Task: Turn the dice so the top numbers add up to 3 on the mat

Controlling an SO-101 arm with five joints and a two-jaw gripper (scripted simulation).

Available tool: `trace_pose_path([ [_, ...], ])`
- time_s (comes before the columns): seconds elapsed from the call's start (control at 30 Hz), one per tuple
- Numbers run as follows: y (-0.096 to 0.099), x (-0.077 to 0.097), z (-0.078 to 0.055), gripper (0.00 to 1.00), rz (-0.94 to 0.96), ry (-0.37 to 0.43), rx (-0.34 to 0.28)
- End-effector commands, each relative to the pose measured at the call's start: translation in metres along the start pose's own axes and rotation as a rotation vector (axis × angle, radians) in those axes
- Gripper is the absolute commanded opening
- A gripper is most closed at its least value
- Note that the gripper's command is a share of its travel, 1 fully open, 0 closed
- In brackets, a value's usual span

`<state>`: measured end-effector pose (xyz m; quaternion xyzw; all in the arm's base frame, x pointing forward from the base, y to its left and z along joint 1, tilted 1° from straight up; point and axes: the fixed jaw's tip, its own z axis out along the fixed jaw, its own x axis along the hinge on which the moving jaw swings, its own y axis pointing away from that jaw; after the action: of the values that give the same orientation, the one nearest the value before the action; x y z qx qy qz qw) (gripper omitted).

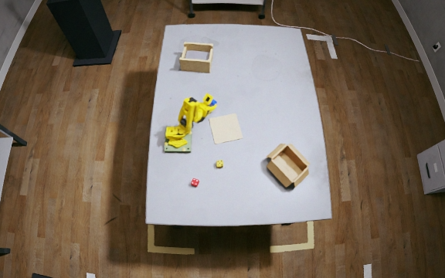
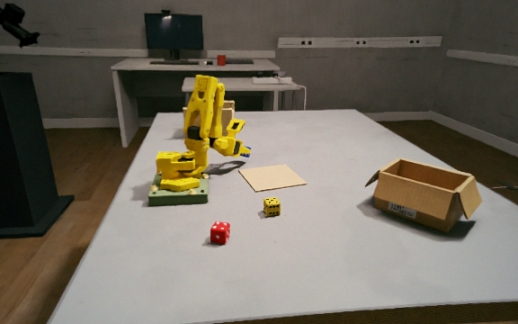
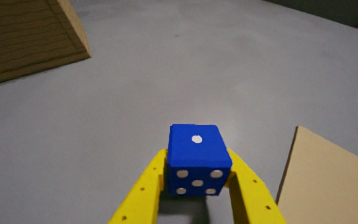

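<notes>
My gripper [image 1: 212,103] [image 2: 245,152] [image 3: 198,172] is shut on the blue die [image 1: 213,103] [image 2: 247,155] [image 3: 195,150] and holds it above the table, beside the mat. In the wrist view one blue face shows one pip and the face nearer the camera shows several. The beige mat [image 1: 225,128] [image 2: 272,178] [image 3: 330,185] bears no die. The yellow die [image 1: 219,164] [image 2: 272,207] sits flat on the table near the mat, several pips on top. The red die [image 1: 195,182] [image 2: 219,233] sits flat farther from the mat, several pips on top and one on a side face.
An open cardboard box [image 1: 287,166] [image 2: 414,198] stands on the table beyond the mat, on the side away from the arm's base. A wooden frame [image 1: 195,66] [image 3: 25,45] stands toward the table's far end, at the upper left in the wrist view.
</notes>
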<state>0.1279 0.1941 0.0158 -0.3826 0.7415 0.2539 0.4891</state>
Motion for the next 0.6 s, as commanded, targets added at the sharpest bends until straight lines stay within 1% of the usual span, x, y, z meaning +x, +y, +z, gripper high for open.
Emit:
trace_pose_path([
  [0.0,-0.0013,-0.0013,0.0019,0.0,-0.006,-0.017,0.005],
  [0.57,-0.0014,0.0042,0.0042,0.0,-0.006,-0.017,0.005],
])
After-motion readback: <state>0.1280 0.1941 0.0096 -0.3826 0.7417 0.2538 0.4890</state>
